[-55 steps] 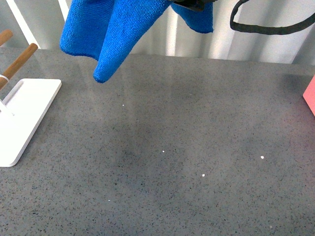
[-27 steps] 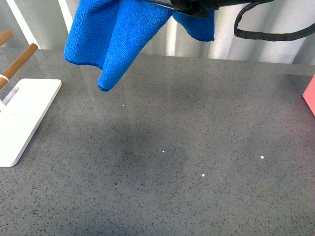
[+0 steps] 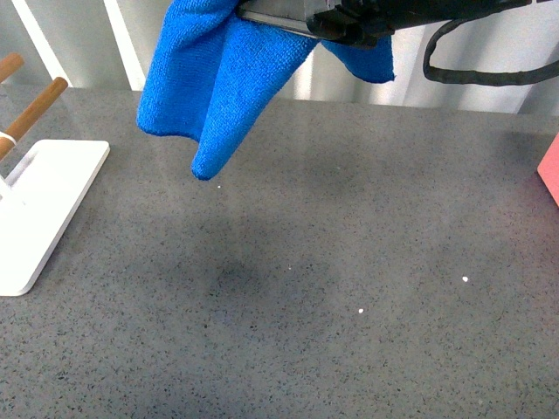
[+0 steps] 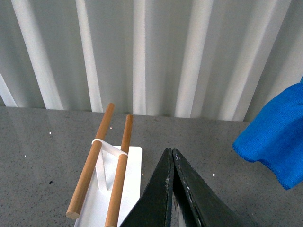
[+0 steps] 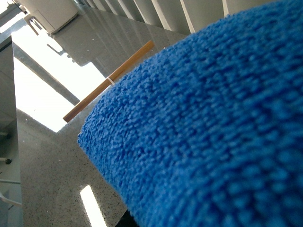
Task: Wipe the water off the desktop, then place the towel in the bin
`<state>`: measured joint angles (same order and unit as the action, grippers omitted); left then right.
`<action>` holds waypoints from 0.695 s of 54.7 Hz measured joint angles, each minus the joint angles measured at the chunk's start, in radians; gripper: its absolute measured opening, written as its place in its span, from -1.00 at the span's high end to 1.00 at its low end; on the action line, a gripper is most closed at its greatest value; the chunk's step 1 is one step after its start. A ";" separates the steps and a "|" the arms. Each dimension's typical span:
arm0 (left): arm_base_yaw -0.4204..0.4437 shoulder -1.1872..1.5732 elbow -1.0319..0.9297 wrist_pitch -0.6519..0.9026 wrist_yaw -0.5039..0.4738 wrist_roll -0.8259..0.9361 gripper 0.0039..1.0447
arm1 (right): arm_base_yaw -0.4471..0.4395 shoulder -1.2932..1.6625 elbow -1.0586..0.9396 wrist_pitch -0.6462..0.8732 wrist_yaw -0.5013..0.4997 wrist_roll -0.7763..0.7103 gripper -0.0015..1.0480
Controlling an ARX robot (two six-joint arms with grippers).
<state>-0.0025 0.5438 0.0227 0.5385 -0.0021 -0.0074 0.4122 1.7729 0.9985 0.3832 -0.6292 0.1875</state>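
The blue towel hangs in folds above the far part of the grey speckled desktop, its lowest corner a little above the surface. My right gripper reaches in from the upper right and is shut on the towel's top. In the right wrist view the towel fills most of the picture and hides the fingers. My left gripper is shut on nothing, low over the desktop, with the towel off to one side. A faint darker patch lies under the towel. The bin is out of view.
A white stand with two wooden rods sits at the desktop's left edge, and the stand lies ahead of my left gripper, to its left. A pink object's corner shows at the right edge. A black cable loops behind the right arm. Ribbed white wall behind.
The right gripper has come down and to the right with the towel. The towel's hanging corner is now lower and closer to the desktop's middle.
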 joint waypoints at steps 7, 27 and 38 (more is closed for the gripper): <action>0.000 -0.064 0.000 -0.062 0.002 0.000 0.94 | 0.000 0.000 -0.014 0.006 -0.001 0.000 0.90; 0.000 -0.229 0.000 -0.220 0.002 0.000 0.94 | 0.002 0.000 -0.033 0.014 -0.018 0.001 0.90; 0.000 -0.309 0.000 -0.300 0.002 0.000 0.94 | -0.004 0.000 -0.033 0.003 -0.017 -0.008 0.90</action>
<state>-0.0021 0.2344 0.0223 0.2382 -0.0006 -0.0074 0.4080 1.7725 0.9657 0.3862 -0.6464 0.1791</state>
